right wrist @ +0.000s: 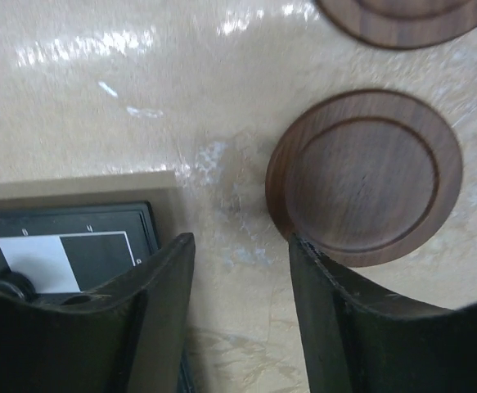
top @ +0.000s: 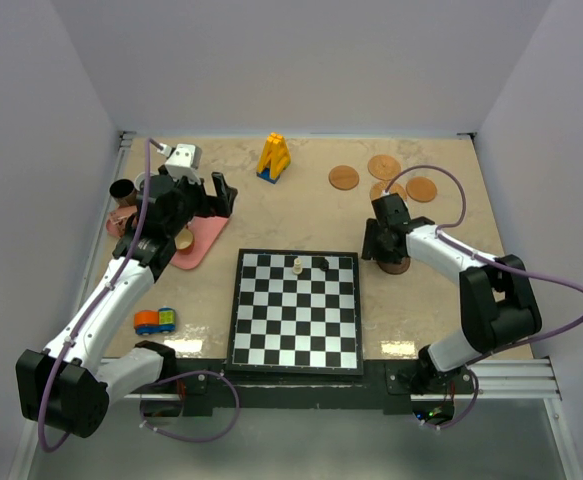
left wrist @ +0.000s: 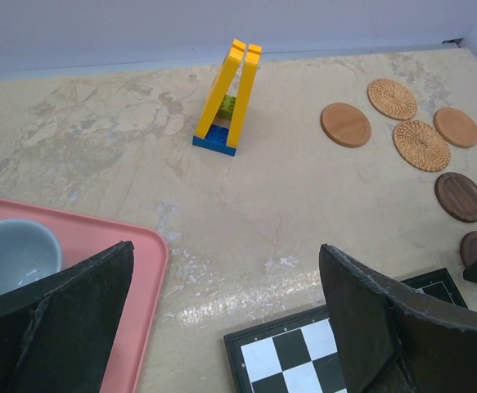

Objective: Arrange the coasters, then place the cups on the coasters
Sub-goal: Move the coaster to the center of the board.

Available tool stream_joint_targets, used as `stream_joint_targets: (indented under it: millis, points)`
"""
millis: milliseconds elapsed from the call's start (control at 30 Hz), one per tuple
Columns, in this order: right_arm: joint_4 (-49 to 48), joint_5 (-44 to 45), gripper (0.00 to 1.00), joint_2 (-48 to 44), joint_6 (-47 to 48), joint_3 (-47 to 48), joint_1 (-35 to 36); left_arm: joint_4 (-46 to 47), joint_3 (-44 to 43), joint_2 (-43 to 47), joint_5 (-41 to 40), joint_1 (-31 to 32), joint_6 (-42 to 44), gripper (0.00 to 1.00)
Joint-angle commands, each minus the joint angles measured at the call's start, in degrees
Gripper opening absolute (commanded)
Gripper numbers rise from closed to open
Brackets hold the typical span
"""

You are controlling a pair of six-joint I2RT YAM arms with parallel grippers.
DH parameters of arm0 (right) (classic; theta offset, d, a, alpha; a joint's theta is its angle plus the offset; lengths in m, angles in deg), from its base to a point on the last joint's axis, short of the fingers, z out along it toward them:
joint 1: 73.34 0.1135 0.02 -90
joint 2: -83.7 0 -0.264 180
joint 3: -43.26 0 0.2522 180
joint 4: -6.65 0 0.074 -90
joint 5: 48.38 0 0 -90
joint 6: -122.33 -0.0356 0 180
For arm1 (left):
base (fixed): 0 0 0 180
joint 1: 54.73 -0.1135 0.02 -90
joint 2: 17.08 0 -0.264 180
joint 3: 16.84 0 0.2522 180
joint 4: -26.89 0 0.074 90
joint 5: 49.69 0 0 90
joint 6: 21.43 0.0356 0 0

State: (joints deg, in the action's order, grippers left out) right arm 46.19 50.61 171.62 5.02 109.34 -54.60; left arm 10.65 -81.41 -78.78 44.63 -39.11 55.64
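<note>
Several coasters lie at the back right: two smooth tan ones (left wrist: 345, 124) (left wrist: 456, 127), two woven ones (left wrist: 392, 98) (left wrist: 421, 145) and two dark brown ones (left wrist: 460, 196) (right wrist: 365, 176). My right gripper (right wrist: 238, 246) is open low over the table, bare table between its fingers. Its right finger (right wrist: 336, 295) overlaps the near edge of that dark coaster. Cups stand on the pink tray (top: 207, 240) at the left: a black one (top: 121, 188), a coppery one (top: 124, 216) and a pale blue one (left wrist: 9, 255). My left gripper (left wrist: 226, 262) hangs wide open and empty beside the tray's right edge.
A chessboard (top: 296, 320) with two small pieces (top: 297, 265) on its far rows fills the front middle. A yellow block structure (top: 274, 157) stands at the back. Small orange, blue and green toy blocks (top: 155, 321) lie at the front left. White walls close in the table.
</note>
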Motion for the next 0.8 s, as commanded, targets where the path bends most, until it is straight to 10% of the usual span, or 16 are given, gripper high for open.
stream_joint_targets:
  millis: [0, 167, 767]
  points:
    - [-4.16, -3.63, 0.5, -2.76, -1.78, -1.6, 0.15, 3.62, 0.01, 1.13, 0.95, 0.56, -0.96, 1.0]
    - [-4.6, -3.19, 0.24, -2.58, -2.31, -2.22, 0.15, 3.62, -0.08, 1.22, 0.87, 0.56, -0.96, 1.0]
    - [-3.02, 2.43, 0.22, -0.12, -3.63, -4.94, 0.15, 3.62, 0.0, 0.96, 0.96, 0.82, -0.96, 1.0]
